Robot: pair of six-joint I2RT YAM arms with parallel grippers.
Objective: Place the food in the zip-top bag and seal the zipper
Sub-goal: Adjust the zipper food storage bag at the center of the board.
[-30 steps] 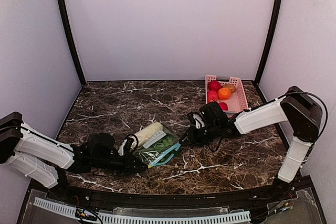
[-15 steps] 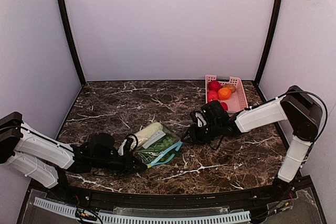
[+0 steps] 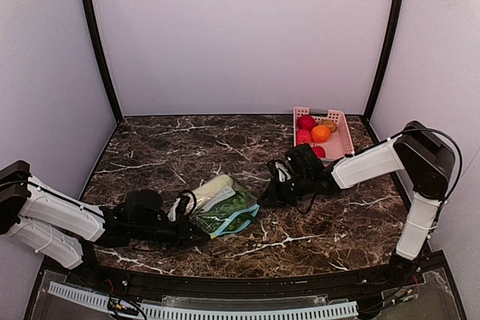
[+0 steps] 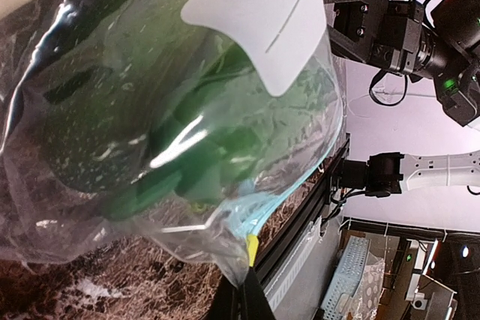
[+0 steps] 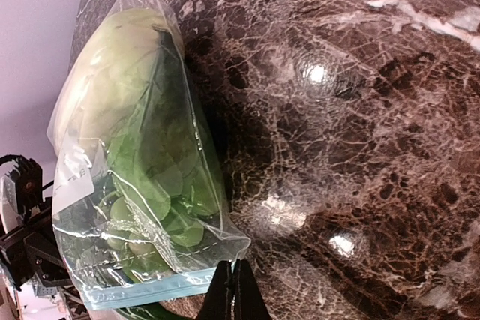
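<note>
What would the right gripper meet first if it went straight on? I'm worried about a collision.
The zip-top bag: the shut right gripper points at the zipper end of it, tips seemingly touching the plastic, though depth is unclear.

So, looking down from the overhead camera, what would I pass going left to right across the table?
left gripper → zip-top bag of green food → right gripper → pink basket of fruit

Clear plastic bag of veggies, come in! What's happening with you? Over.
Left hand shut on a corner of clear plastic zip-top bag. Right hand shut on end of teal-blue zipper strip. Green toy food inside. Nothing in the way.
</note>
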